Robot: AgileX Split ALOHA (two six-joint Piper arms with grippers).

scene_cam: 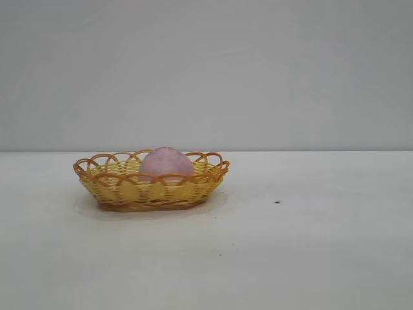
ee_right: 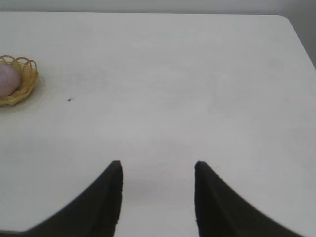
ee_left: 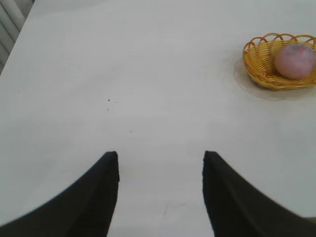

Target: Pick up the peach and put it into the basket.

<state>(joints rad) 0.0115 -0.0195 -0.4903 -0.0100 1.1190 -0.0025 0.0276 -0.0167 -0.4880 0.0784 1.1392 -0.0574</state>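
Nearest to me in the left wrist view is my left gripper (ee_left: 160, 192), released: its two dark fingers (ee_left: 94, 197) stand apart with bare desk (ee_left: 148, 74) showing in the gap and nothing held between them. It hangs over the white surface, touching none of the task's things. A few tiny dark specks (ee_left: 108, 100) dot the desk ahead of it.

My right gripper (ee_right: 158, 197) is the same: fingers (ee_right: 98, 202) spread, an open strip of desk between them, grasping nothing. One small dark speck (ee_right: 69, 100) lies well ahead of it and off to the side where the basket sits.

Farther out from both grippers is the basket (ee_left: 259, 61). From my left gripper it lies well apart, far ahead and off to one side; from my right gripper it is farther still, so that only part of it (ee_right: 27, 81) shows at the frame's border. It rests flat on the desk, yellow weave below and orange-brown looped rim above.

The peach (ee_left: 295, 60) is inside the basket, dull pink and rounded, resting on the basket floor with its top rising above the rim. In the exterior view the peach (scene_cam: 166, 161) sits near the middle of the basket (scene_cam: 116, 187), slightly toward the right arm's end, with the scalloped loops around it. Neither arm shows in that view. Beyond the desk there is a plain grey wall (scene_cam: 206, 71).
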